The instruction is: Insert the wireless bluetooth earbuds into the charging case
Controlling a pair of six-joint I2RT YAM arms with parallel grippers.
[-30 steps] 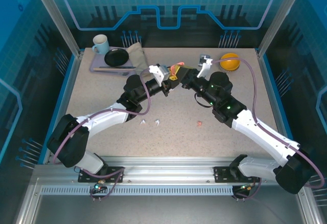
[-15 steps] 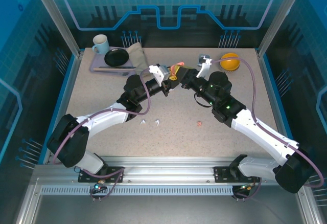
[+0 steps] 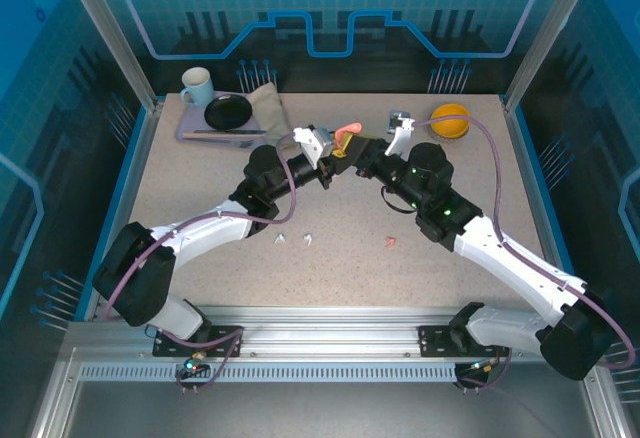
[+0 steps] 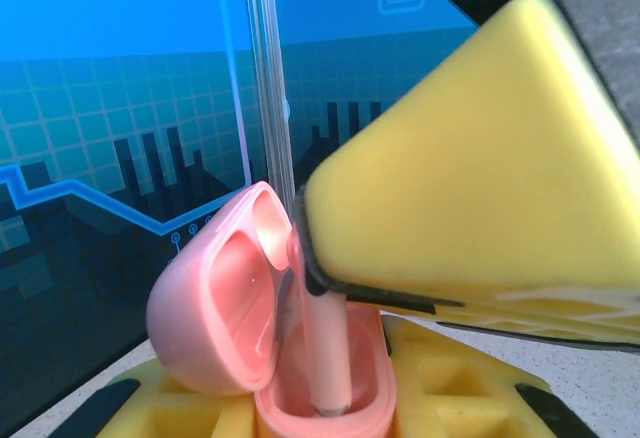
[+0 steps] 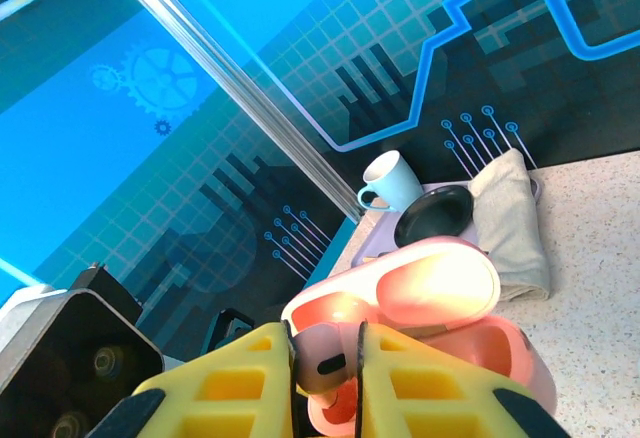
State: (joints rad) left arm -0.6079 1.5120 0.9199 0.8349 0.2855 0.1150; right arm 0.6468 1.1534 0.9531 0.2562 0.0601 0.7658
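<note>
Speckled beige table (image 3: 200,178) and blue glowing walls, seen from the top: left arm (image 3: 200,235) and right arm (image 3: 500,250) bend inward and meet toward 12 o'clock. Two white earbuds (image 3: 307,239) and a loose salmon earbud (image 3: 388,241) lie at 6 o'clock from there.

Left wrist: left gripper (image 4: 320,413) is clenched on the open pink charging case (image 4: 215,308), and the pink earbud (image 4: 328,353) has its stem inside.

Right wrist: right gripper (image 5: 325,346) pinches this earbud.
</note>
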